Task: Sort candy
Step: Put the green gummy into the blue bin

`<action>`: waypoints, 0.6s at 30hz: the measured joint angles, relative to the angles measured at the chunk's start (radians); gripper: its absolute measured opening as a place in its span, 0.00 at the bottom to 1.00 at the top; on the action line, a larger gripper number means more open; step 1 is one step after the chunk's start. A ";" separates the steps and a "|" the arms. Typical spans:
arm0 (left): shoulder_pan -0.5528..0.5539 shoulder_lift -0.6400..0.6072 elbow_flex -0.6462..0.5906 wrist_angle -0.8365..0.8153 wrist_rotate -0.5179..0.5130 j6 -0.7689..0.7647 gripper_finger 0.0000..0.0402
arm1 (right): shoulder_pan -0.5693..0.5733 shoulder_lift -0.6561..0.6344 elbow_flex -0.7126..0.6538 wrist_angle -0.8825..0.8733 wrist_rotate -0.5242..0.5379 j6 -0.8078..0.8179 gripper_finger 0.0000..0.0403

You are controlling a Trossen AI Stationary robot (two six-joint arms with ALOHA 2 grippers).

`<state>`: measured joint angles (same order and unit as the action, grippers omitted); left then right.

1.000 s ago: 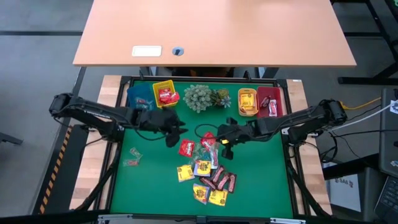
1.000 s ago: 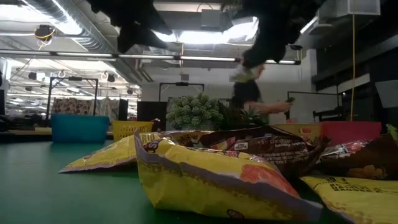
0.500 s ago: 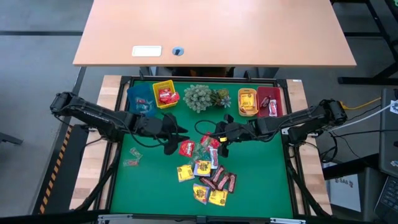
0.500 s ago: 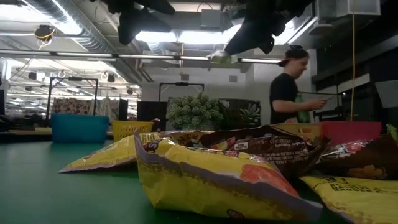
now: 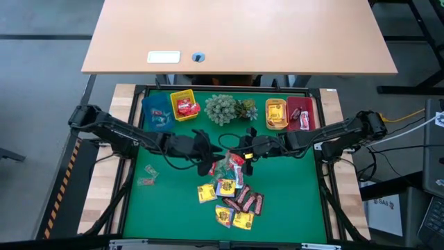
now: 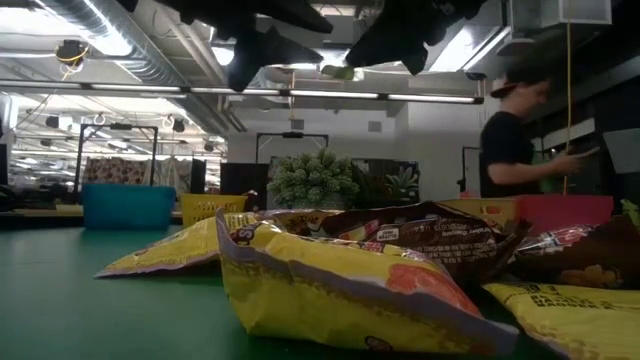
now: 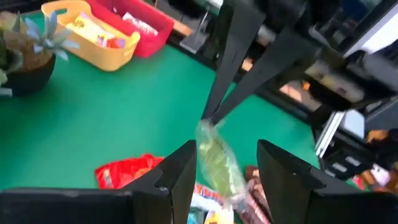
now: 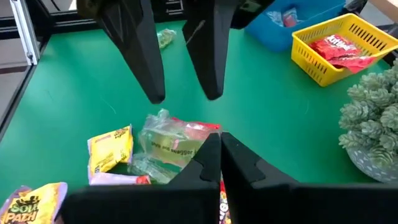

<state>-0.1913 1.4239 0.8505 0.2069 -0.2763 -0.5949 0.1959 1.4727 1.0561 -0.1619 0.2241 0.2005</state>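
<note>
The candy (image 5: 232, 198) lies in a loose heap of yellow, red and dark packets on the green bench (image 5: 291, 194), toward its near middle, with two pale pieces (image 5: 147, 175) apart at the left edge. At the far edge stand a blue bin (image 5: 155, 111), a yellow bin (image 5: 184, 104) with red packets, a plant cluster (image 5: 223, 108), an orange bin (image 5: 276, 114) and a red bin (image 5: 301, 113).

Both arms reach in over the heap from opposite sides. The left gripper (image 5: 205, 157) hangs with its fingers (image 7: 180, 171) part open, holding nothing; they stand on either side of a clear green-tinted sweet (image 8: 166, 144). The right gripper (image 5: 244, 154) is pinched closed on one end of that sweet's wrapper, and the sweet dangles from it above the heap. In the low view a person (image 6: 515, 150) stands in the room behind.
</note>
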 joint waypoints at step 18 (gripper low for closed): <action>0.010 -0.001 0.000 -0.003 0.001 0.000 0.38 | 0.000 0.000 0.000 0.126 -0.006 -0.001 0.01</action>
<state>-0.1818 1.4231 0.8505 0.2043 -0.2756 -0.5949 0.1959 1.4727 1.0561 -0.0356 0.2179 0.1997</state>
